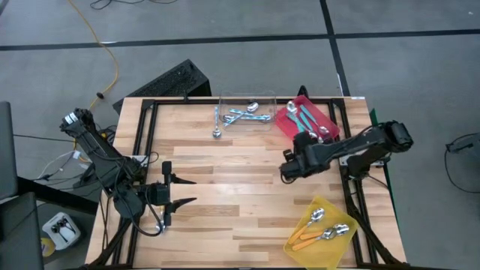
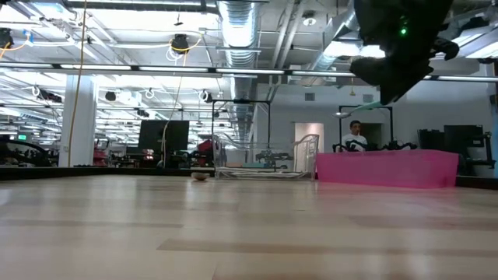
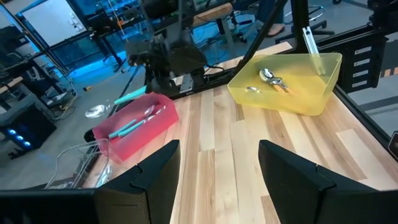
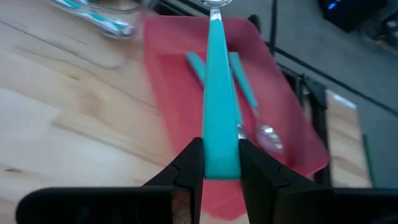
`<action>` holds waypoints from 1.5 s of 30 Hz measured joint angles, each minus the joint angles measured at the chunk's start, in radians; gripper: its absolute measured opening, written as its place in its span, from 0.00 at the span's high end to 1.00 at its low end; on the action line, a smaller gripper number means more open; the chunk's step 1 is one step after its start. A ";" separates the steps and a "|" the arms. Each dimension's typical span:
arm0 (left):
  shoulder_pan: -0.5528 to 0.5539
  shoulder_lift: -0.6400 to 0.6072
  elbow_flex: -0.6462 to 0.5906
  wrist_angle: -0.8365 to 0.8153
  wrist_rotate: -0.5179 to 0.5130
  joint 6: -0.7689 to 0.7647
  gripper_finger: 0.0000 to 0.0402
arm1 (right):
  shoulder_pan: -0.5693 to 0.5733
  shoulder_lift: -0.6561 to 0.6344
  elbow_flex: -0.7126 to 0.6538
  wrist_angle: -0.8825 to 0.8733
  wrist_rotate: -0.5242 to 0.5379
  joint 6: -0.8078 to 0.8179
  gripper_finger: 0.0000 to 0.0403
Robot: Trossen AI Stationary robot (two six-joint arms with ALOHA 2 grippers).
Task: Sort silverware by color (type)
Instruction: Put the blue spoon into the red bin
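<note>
**Teal spoon held over the red tray**

The right gripper [image 4: 219, 163] has its jaws clamped on the flat teal plastic handle of a small spoon [image 4: 217, 93], whose shiny metal bowl points away from the wrist, above the red plastic tray [image 4: 292, 124] at the far right of the light wooden counter [image 1: 240, 187]. Two more teal-handled spoons with metal bowls [image 4: 249, 106] lie inside that tray. Light blue-handled spoons [image 1: 244, 115] rest in the clear tray [image 1: 225, 101] just beside it, one metal bowl lying outside its near-left corner. Orange-handled spoons [image 1: 319, 234] sit in the yellow tray [image 1: 304, 251] at the near right corner. The left gripper [image 1: 184, 190] waits high at the near left, jaws apart and holding nothing.
</note>
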 joint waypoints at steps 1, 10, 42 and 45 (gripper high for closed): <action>0.000 0.000 0.000 0.000 0.000 0.000 0.49 | -0.018 0.000 0.000 -0.017 -0.011 -0.018 0.75; 0.000 0.000 0.000 -0.021 0.000 0.000 0.49 | -0.212 0.000 -0.061 -0.048 -0.098 -0.276 0.75; 0.000 0.000 0.000 -0.037 -0.031 0.015 0.49 | -0.315 -0.671 -0.631 0.596 -0.265 -0.509 0.75; 0.000 0.000 0.000 -0.036 -0.031 0.018 0.49 | -0.351 -0.638 -0.640 0.669 -0.284 -0.569 0.75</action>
